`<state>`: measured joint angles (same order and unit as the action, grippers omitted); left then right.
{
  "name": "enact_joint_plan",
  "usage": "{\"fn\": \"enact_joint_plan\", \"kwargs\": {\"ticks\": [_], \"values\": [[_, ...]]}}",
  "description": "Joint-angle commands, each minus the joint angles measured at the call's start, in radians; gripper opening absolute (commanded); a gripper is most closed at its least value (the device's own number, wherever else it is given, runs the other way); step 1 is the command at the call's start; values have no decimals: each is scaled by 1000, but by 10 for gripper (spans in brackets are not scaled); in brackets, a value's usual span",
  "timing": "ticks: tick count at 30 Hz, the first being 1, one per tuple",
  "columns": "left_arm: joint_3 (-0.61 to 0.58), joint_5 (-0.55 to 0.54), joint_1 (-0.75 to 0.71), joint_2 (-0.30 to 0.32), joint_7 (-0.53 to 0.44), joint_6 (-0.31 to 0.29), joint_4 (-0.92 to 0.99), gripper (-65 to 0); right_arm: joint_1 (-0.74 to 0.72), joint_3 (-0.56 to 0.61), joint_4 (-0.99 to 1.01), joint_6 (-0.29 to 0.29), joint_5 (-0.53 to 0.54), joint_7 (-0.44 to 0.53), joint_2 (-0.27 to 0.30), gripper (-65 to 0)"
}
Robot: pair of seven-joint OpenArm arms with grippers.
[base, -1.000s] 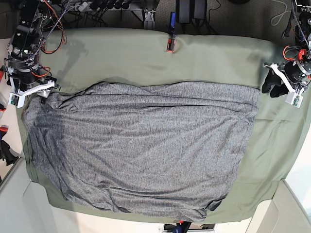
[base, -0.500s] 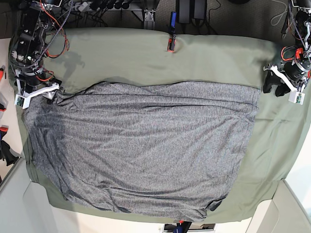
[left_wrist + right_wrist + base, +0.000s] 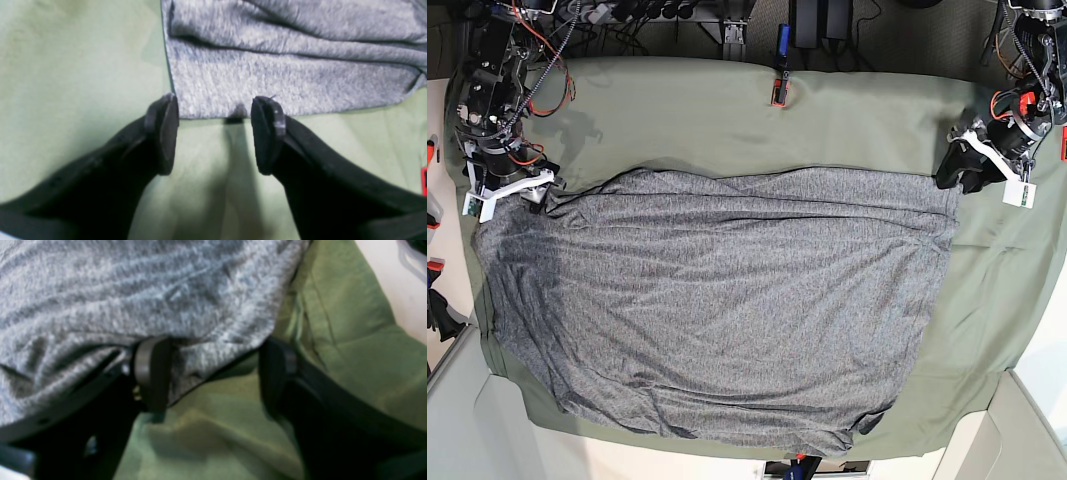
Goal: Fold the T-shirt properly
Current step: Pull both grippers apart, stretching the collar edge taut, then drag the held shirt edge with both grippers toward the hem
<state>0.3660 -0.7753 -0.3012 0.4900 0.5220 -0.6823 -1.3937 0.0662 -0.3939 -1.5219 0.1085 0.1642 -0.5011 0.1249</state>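
No readable labels or writing anywhere; the shirt (image 3: 717, 300) is plain grey, no print. It lies spread flat on the green table cloth (image 3: 727, 120), sleeves not distinguishable, near edge wrinkled. The right wrist view is blurry and the arms are cut off at the frame edges in the base view. Left gripper (image 3: 213, 133): fingers spread wide, nothing between them, tips just at the shirt's corner hem, cloth showing in the gap. Can't tell if the tips touch the fabric. Right gripper (image 3: 213, 373): fingers also spread; one finger (image 3: 151, 373) sits against or under a bunched fold of shirt, the other over bare cloth, with the shirt edge running between them. Not clamped on it. A small red-black clip (image 3: 777, 90) sits on the cloth's far edge, detail too small to read.
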Motion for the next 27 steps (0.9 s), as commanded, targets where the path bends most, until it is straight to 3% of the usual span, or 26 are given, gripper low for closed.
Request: {"fn": "enact_joint_plan", "kwargs": {"ticks": [1,6,15,17,18,20,21,24,27], "values": [[8,-8,8,17,-14,-5,-12,-279,-13,2,-13,3,4,23,10,-243],[6,73,9,-2,-51,107,-12,-280,-13,9,-12,3,5,23,10,-243],[-45,158,21,-16,-86,130,-10,-286,-13,42,-12,3,26,23,10,-245],[-54,182,21,-16,-107,151,-10,-383,-13,51,-12,3,26,23,10,-248],[-54,194,21,-18,-107,151,-10,-468,-13,55,-11,3,26,23,10,-274],[-53,214,21,-19,-107,151,-10,-621,-13,56,-11,3,26,23,10,-395],[-53,220,21,-19,-107,151,-10,-650,-13,56,-11,3,26,23,10,-473],[-53,219,21,-19,-107,151,-11,-650,-13,56,-11,32,26,23,10,-638],[-44,219,20,-19,-106,144,-17,-650,-13,56,-11,63,3,21,10,-650]]}}
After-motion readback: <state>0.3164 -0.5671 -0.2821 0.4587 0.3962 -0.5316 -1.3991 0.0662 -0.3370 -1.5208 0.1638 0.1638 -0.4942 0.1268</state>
